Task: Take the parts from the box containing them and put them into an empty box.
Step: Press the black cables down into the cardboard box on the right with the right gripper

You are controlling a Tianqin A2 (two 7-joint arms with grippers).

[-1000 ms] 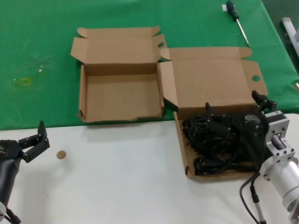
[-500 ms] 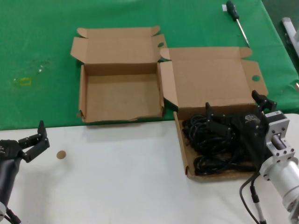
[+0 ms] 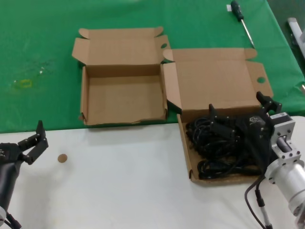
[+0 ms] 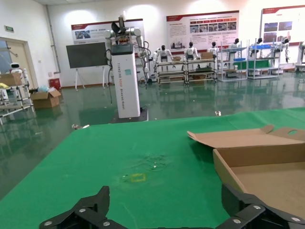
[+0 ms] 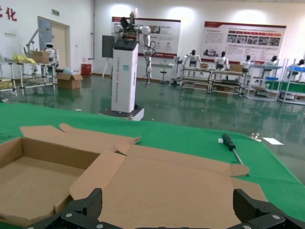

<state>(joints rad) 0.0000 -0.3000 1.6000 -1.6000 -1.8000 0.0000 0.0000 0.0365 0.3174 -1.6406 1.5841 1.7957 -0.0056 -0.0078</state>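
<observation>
The parts, black power cords [image 3: 220,149] in a tangled heap, fill the wider brown box [image 3: 185,151] at the right, whose lid [image 3: 217,83] lies back open. My right gripper [image 3: 237,107] hangs open just above the heap's far side, fingers spread, nothing between them. In the right wrist view its open gripper [image 5: 167,198] faces the lid [image 5: 176,183]. The narrower empty box [image 3: 124,98] stands open to the left, touching the wider one. My left gripper [image 3: 31,135] is open over the white table at the near left, well short of the empty box [image 4: 267,167], with its camera facing the green cloth.
A black-handled screwdriver [image 3: 240,16] lies on the green cloth [image 3: 38,47] at the far right, also in the right wrist view as the screwdriver [image 5: 231,145]. A small brown disc [image 3: 62,158] sits on the white tabletop [image 3: 119,191]. A grey object [image 3: 295,28] is at the right edge.
My left gripper has closed slightly. The right gripper and the cords look the same.
</observation>
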